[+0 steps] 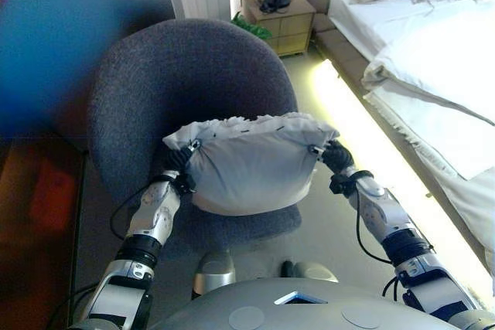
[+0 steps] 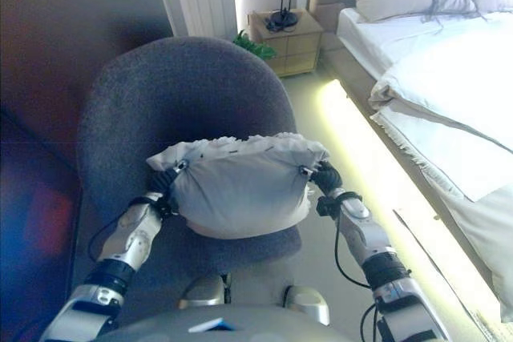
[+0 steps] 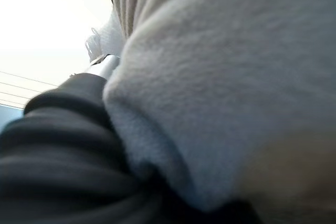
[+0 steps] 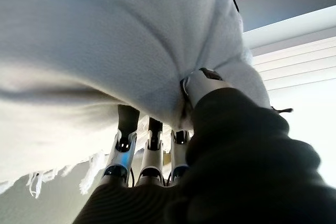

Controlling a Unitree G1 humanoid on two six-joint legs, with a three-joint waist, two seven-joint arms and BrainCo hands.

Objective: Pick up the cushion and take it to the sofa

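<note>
A light grey cushion point(image 1: 247, 164) with a fringed edge hangs between my two hands, above the seat of a dark grey round armchair point(image 1: 178, 67). My left hand point(image 1: 178, 161) grips the cushion's left end; in the left wrist view the cushion point(image 3: 236, 77) folds over the hand's dark cover point(image 3: 58, 145), and only one silver digit shows. My right hand point(image 1: 336, 156) grips the right end. In the right wrist view its fingers point(image 4: 152, 150) curl under the cushion point(image 4: 105, 40) and the thumb point(image 4: 202, 85) presses into the cloth.
A bed with white bedding point(image 1: 433, 59) runs along the right, with a lit strip point(image 1: 348, 121) on the floor at its base. A wooden nightstand point(image 1: 282, 21) and a green plant point(image 1: 251, 27) stand behind the armchair. A dark wall point(image 2: 64, 54) is at the left.
</note>
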